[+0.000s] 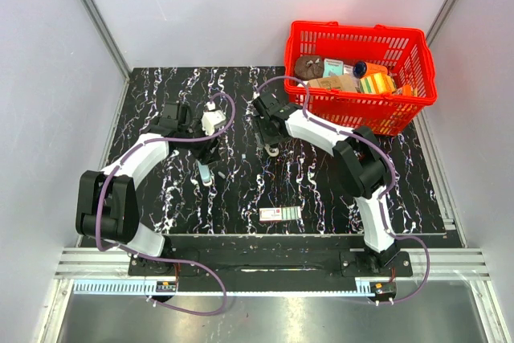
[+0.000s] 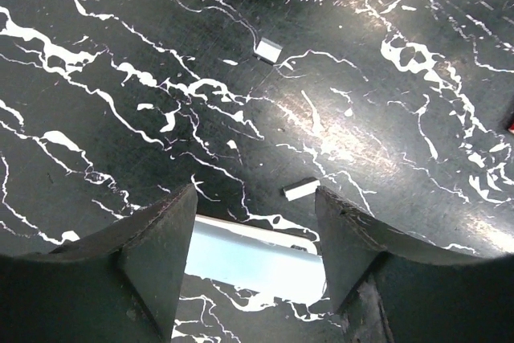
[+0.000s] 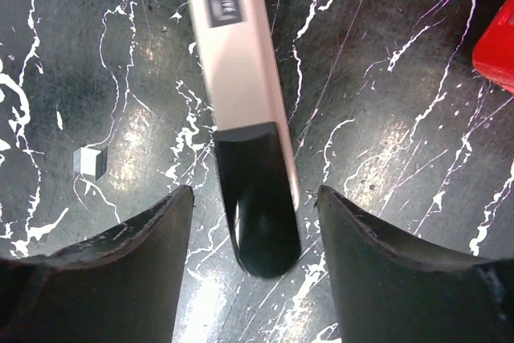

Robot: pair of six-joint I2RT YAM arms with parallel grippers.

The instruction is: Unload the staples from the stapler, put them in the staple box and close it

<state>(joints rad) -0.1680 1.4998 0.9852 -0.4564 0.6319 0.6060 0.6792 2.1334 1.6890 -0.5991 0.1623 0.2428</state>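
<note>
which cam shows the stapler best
Right wrist: the stapler is close up, its silvery body and dark end lying between the open jaws. Top external has it mostly hidden under the right gripper. Left wrist doesn't show it.

table: black marbled (image 1: 321,190) | on it: stapler (image 3: 241,78), pale tube (image 2: 249,259), labelled box (image 1: 280,214), red basket (image 1: 361,30)

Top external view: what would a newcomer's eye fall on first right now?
The bright red plastic basket, packed with mixed goods at the far right corner of the black white-veined table, catches the eye first. Then the slim silvery-grey metal stapler with a dark tip, lying between the fingers of the open right pincer, and two small silvery pieces loose on the table before the open left pincer.
</note>
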